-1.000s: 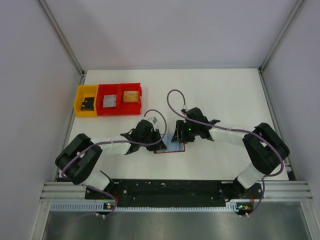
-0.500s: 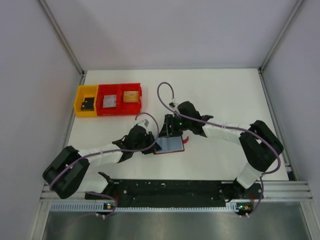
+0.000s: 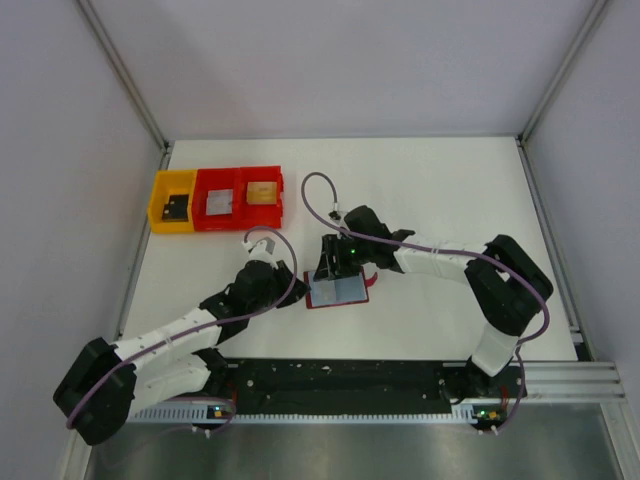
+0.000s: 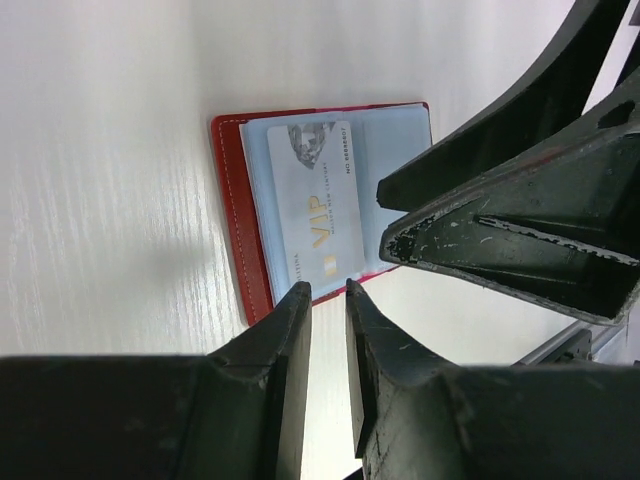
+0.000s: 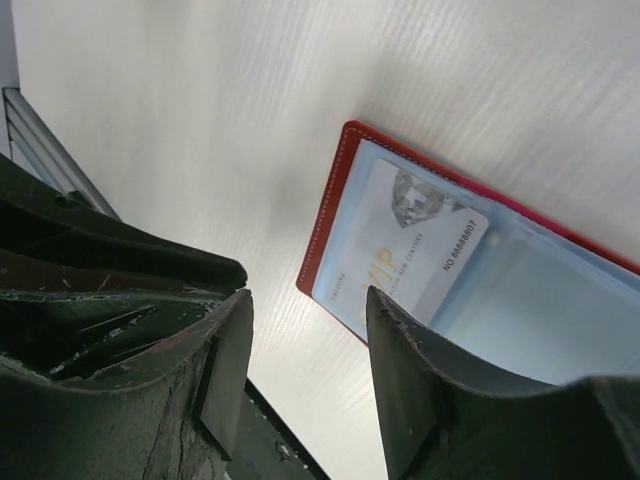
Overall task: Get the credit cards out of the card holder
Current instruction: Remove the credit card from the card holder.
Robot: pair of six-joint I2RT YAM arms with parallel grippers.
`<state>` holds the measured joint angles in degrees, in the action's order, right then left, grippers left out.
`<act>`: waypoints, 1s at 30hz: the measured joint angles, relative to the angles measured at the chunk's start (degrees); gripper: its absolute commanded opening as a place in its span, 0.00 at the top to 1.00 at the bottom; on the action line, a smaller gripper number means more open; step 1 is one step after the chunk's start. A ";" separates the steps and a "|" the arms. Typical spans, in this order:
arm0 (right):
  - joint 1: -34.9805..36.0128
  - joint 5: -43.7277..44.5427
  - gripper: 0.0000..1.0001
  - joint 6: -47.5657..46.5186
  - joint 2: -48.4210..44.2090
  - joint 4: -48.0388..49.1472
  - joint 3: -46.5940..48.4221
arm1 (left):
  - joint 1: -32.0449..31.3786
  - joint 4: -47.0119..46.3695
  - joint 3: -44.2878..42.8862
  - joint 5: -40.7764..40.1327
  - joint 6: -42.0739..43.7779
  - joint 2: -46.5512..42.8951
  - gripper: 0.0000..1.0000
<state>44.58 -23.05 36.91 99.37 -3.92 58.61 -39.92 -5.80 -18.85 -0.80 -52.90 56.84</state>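
The card holder (image 3: pixel 340 293) lies open on the table, red outside with grey-blue pockets. A silvery VIP credit card (image 4: pixel 318 205) sits in its left pocket and also shows in the right wrist view (image 5: pixel 405 250). A black card shows in the yellow bin. My left gripper (image 3: pixel 296 291) is just off the holder's left edge, its jaws empty with only a narrow gap (image 4: pixel 328 292). My right gripper (image 3: pixel 330 268) is open and empty (image 5: pixel 310 300), low over the holder's far left corner (image 5: pixel 335 215).
A yellow bin (image 3: pixel 172 201) and two red bins (image 3: pixel 238 197) stand in a row at the back left, each with a small flat item inside. The rail of the arm bases (image 3: pixel 340 380) runs along the near edge.
My left arm has drawn back to the left and nearer, off the holder. My right gripper has moved left over the holder's far left part. The holder has stayed open on the table.
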 measured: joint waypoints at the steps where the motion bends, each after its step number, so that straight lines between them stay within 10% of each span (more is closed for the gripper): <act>1: -0.22 0.44 0.51 -0.39 -0.15 -0.57 -0.02 | 0.00 -0.07 -0.02 -0.13 0.37 -0.09 0.75; 30: -7.23 -5.38 0.64 0.92 2.54 10.47 -9.11 | 3.32 -7.26 -7.08 6.93 0.17 23.52 1.00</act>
<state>37.34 -28.42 37.82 101.91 6.55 49.50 -36.60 -13.06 -25.93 6.13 -52.73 80.36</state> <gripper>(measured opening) 0.366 0.009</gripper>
